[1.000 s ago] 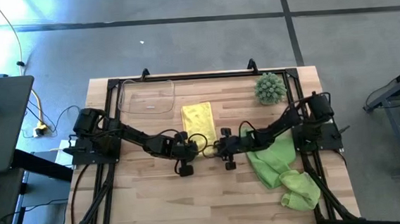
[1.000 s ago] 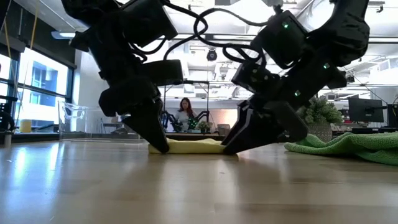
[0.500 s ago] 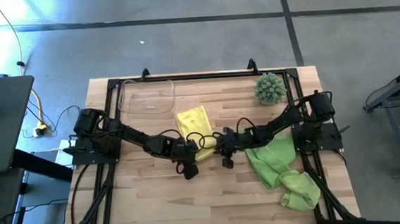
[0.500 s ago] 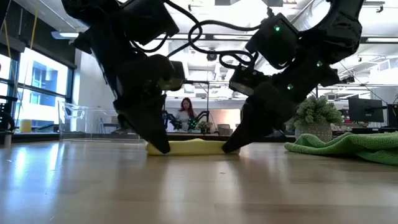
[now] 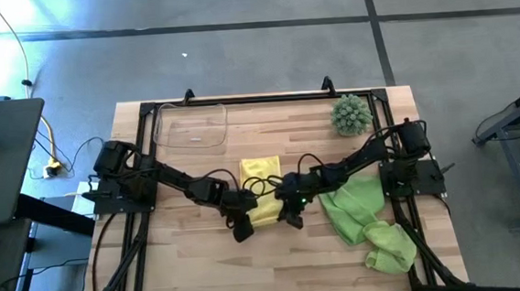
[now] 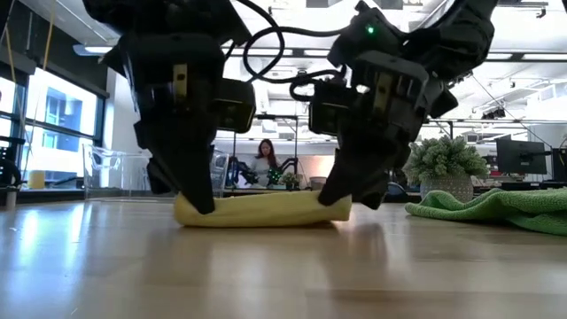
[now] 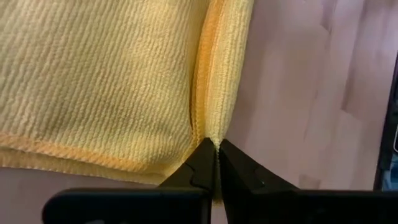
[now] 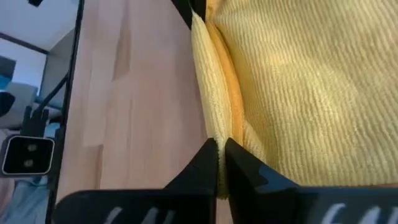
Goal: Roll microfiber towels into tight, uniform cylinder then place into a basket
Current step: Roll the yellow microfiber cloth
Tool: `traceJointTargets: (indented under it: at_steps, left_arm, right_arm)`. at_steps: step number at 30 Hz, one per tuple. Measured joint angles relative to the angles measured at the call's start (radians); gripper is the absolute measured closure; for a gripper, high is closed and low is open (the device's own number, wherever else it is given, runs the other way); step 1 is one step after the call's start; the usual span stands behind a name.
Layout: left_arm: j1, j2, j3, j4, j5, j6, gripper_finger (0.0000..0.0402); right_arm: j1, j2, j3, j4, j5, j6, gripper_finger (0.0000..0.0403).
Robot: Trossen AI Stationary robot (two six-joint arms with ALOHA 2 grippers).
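Low view: pale yellow ribbed microfiber towel (image 6: 263, 209) lies mid-table on the light wooden table (image 6: 283, 275), partly rolled into a low fat fold, long axis running between the two arms. Left gripper (image 7: 214, 149) fingers pinched nearly closed on one folded edge; right gripper (image 8: 221, 146) fingers likewise nipped on the other end of the same edge. Farther right, light green crumpled towels (image 5: 361, 216); far back-left, clear plastic rectangular basket (image 5: 190, 125).

Two dark, jointed arms were observed, with looped black cables draped along them. A green indicator light was noted on one arm. Tapered black fingers (image 7: 205, 163) were recorded.
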Motion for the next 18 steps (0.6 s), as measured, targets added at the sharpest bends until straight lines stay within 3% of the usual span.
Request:
traceJointTargets:
  at_steps: [11, 14, 18]
  left_arm:
    - [0.032, -0.006, 0.002, -0.027, -0.085, -0.123, 0.0394]
    - [0.030, -0.017, 0.002, -0.013, -0.071, -0.131, 0.0394]
    - [0.012, -0.037, 0.002, 0.005, -0.022, -0.124, 0.0394]
  right_arm:
    - [-0.004, -0.006, -0.016, -0.060, 0.127, 0.175, 0.0401]
    - [-0.006, -0.006, -0.017, -0.062, 0.107, 0.195, 0.0402]
    - [-0.006, -0.004, -0.015, -0.027, -0.002, 0.206, 0.0402]
